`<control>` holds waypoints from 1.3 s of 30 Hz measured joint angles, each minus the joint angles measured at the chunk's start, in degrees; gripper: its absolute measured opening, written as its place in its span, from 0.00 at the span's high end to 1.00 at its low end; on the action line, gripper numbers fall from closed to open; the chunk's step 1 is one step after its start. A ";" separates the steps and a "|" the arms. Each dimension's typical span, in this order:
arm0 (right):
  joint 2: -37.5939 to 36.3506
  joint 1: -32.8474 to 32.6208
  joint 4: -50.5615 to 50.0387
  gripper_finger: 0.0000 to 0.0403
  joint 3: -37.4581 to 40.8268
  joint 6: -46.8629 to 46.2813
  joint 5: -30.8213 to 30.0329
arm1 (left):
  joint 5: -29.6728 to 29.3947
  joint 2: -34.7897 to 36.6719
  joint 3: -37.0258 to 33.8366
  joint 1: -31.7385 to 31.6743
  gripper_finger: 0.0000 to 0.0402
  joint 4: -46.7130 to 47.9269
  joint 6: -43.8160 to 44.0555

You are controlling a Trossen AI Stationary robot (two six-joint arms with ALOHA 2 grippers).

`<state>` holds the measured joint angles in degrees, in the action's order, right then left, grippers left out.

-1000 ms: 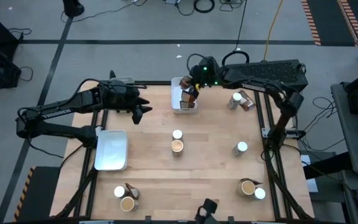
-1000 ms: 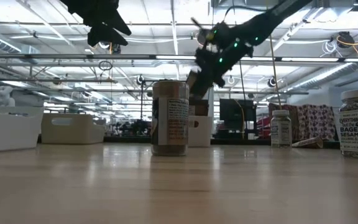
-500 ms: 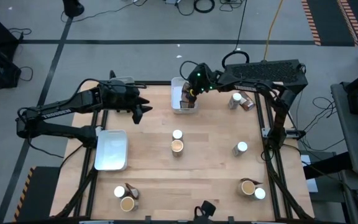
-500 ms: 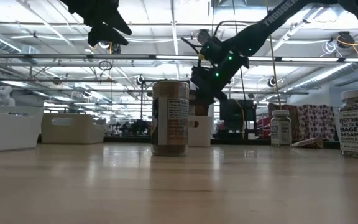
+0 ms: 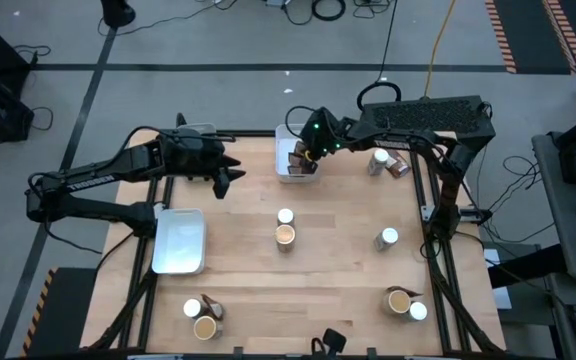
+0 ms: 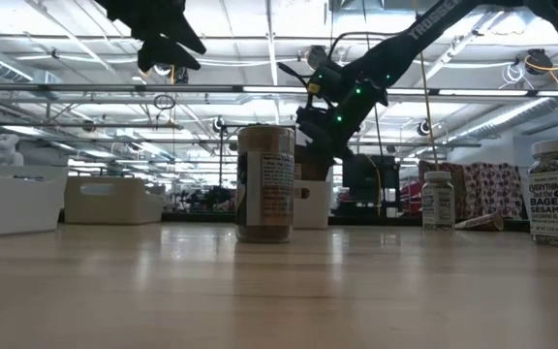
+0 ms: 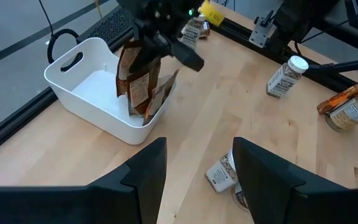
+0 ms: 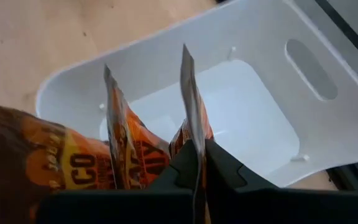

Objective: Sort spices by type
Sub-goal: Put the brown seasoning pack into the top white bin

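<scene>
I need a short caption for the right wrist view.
Right gripper shut on a brown packet over the white bin.

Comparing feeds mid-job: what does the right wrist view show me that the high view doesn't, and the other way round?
Only the right wrist view: the right end effector pinches the top edge of a brown packet inside the white bin, with another packet in there beside it.

Only the high view: the whole table, with the left end effector hanging off to the side, a second tray, and the jars still scattered, such as the white-topped jar and tan-topped jar mid-table.

Both: the right arm at the bin at the table's far edge, packets inside.
</scene>
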<state>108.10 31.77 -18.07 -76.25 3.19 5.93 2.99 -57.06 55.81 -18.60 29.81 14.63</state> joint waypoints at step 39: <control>0.25 0.00 -3.31 0.86 -4.93 3.94 4.98 | 0.00 0.00 0.00 -0.01 0.53 -0.81 -0.55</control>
<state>108.36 31.77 -21.38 -81.18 7.12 10.92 2.98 -57.06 55.81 -18.61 28.99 14.09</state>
